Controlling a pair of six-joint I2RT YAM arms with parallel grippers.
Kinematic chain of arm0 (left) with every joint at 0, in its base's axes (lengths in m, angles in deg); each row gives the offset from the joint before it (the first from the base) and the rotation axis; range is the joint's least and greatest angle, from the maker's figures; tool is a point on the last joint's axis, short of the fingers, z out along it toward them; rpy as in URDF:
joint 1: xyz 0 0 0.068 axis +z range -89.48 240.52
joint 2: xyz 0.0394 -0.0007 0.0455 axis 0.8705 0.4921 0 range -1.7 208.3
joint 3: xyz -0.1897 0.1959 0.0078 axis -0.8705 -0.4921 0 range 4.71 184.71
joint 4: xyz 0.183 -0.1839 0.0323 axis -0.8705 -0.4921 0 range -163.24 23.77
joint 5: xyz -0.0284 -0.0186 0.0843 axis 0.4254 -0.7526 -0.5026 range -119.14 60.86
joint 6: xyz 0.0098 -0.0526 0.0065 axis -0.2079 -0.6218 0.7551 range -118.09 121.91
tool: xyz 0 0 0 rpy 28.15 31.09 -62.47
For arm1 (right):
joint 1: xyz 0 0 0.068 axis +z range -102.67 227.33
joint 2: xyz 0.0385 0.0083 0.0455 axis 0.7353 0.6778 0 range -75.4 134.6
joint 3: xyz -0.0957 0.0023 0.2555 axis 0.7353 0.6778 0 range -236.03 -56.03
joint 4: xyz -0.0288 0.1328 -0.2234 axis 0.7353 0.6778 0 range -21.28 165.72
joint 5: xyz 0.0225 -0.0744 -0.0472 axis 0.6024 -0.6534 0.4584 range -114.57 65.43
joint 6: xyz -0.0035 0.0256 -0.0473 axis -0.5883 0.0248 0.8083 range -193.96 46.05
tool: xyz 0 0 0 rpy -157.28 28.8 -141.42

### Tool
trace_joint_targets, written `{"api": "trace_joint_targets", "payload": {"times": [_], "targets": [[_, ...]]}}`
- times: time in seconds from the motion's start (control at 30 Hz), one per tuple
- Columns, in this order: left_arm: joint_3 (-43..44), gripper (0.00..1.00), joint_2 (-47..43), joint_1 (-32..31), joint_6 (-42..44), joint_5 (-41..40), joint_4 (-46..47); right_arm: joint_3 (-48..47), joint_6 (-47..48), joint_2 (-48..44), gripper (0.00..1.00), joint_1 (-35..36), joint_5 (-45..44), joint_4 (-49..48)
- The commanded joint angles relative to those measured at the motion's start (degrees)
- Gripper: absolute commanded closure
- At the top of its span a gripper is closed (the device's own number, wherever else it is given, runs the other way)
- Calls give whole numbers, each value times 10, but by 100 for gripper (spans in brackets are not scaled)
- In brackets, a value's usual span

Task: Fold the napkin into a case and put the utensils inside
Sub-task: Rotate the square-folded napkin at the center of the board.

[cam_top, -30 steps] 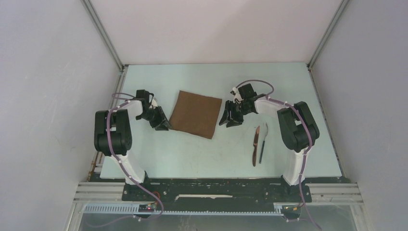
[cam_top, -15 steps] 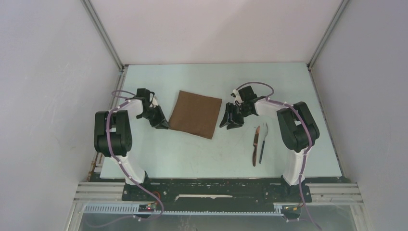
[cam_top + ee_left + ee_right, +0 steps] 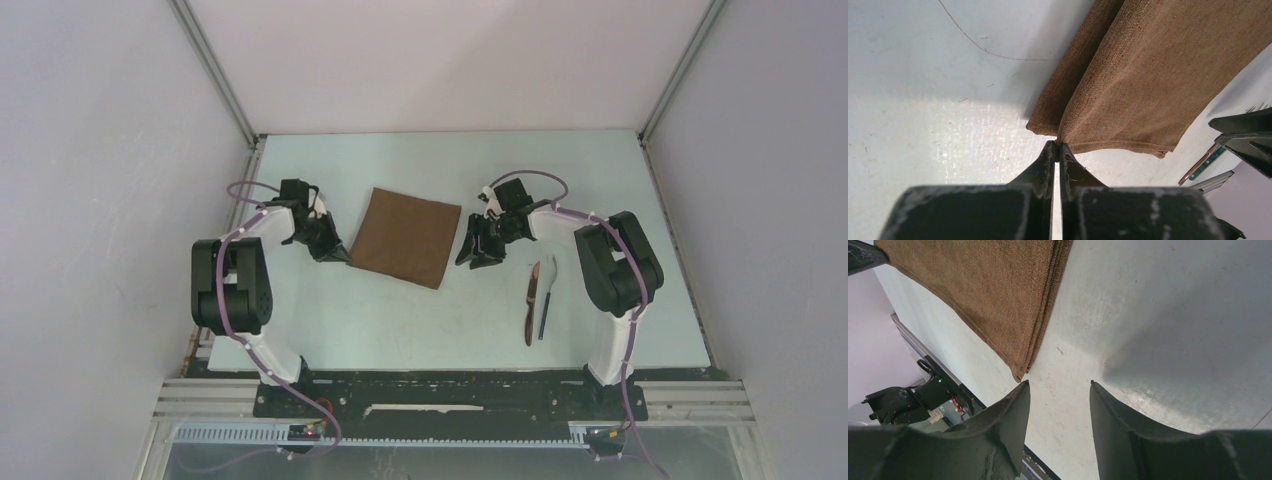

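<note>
left gripper (image 3: pixel 1056 147): jaws pressed together, pinching the napkin (image 3: pixel 1143 75) edge right at the tips.
right gripper (image 3: pixel 1060 390): jaws spread, holding nothing, napkin corner just ahead of one finger.
utensils (image 3: pixel 537 300): side by side, to the right of the right gripper.

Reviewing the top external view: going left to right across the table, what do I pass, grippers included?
left gripper, pinched on the napkin's near-left corner → napkin → right gripper, jaws apart → wooden-handled knife → thinner dark-handled utensil
</note>
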Motion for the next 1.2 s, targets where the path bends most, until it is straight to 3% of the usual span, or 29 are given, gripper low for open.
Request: {"api": "trace_joint_targets", "payload": {"times": [0.0, 0.23, 0.33, 0.5, 0.57, 0.67, 0.83, 1.0, 1.17], "targets": [[7, 96, -22, -2, 18, -11, 1, 0, 1, -24, 45, 6, -2, -14], [13, 96, 15, -1, 17, -9, -1, 0, -2, -28, 46, 9, -1, -15], [20, 89, 22, -1, 21, -28, -15, -1, -12, -35, 44, 16, -2, -19], [40, 50, -14, -1, 25, -78, -37, 10, -48, -50, 38, 36, 2, -48], [46, 41, -4, -1, 22, -66, -34, 32, -73, -58, 35, 38, 6, -83], [58, 42, 30, -1, 16, -36, -31, 42, -84, -55, 35, 39, 10, -93], [79, 51, 76, -1, 29, -8, -33, 55, -79, -59, 36, 33, 13, -91], [67, 55, 89, -1, 43, -20, -35, 66, -76, -74, 37, 25, 18, -96], [59, 72, 93, 1, 44, -13, -37, 65, -75, -73, 38, 21, 26, -104]]}}
